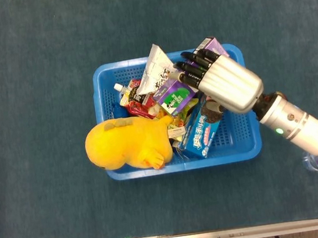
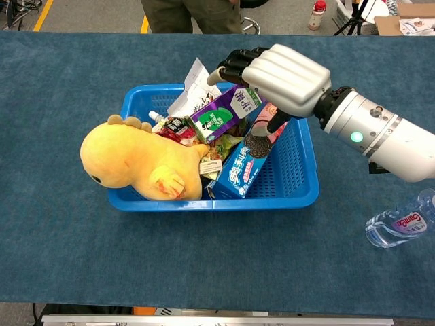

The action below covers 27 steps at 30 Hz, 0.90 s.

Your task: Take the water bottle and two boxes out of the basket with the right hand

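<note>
My right hand (image 1: 225,84) (image 2: 282,78) hovers over the right half of the blue basket (image 1: 101,79) (image 2: 217,200). Its fingers reach across the upper end of the purple box (image 1: 173,96) (image 2: 221,115), and its thumb hangs down on the box's other side; the fingers stay spread and no closed grip shows. The blue Oreo box (image 1: 204,130) (image 2: 241,166) leans in the basket just below the hand. The water bottle (image 2: 401,221) stands on the table to the right of the basket, partly behind the forearm in the head view. The left hand is out of sight.
A yellow plush toy (image 1: 127,144) (image 2: 136,159) fills the basket's left side and hangs over its rim. A white pouch (image 1: 158,66) (image 2: 194,85) and small snack packs sit behind it. Blue cloth covers the table all round.
</note>
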Motion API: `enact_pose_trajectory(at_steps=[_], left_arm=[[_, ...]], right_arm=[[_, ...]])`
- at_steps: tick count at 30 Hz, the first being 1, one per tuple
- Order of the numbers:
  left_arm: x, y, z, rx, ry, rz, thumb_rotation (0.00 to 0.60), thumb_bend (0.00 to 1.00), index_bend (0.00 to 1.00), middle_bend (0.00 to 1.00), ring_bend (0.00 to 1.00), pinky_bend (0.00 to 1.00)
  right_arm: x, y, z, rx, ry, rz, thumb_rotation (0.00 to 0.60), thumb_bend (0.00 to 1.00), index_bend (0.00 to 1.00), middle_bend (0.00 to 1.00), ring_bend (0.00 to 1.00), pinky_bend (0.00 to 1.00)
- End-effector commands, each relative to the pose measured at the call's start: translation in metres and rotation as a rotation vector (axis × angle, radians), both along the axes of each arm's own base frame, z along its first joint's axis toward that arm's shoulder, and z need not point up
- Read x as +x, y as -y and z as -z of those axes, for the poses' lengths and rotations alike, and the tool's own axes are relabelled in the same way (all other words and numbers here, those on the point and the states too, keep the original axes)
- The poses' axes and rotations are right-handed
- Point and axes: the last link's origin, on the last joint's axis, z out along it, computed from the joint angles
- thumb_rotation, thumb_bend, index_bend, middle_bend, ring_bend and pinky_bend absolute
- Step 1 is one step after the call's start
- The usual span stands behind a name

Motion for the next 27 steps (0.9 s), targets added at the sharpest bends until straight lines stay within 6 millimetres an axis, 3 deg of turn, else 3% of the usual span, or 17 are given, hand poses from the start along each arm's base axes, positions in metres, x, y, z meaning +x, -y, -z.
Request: enact_pose_trajectory(at_steps=[1, 27], left_arm=[[0.0, 0.0, 0.0, -0.001, -0.001, 0.0, 0.6, 0.2, 0.27, 0.1, 0.04, 0.22], [0.001, 0.001, 0.002, -0.018, -0.006, -0.002, 0.6, 0.2, 0.27, 0.1, 0.04, 0.22]], right_arm=[[-0.001, 0.0, 0.003, 0.001, 0.003, -0.002, 0.6, 0.0, 0.22, 0.22, 0.15, 0.27], [0.002, 0.014, 0.022, -0.002, 0.075, 0.039, 0.6, 0.0, 0.22, 0.23, 0.15, 0.27]])
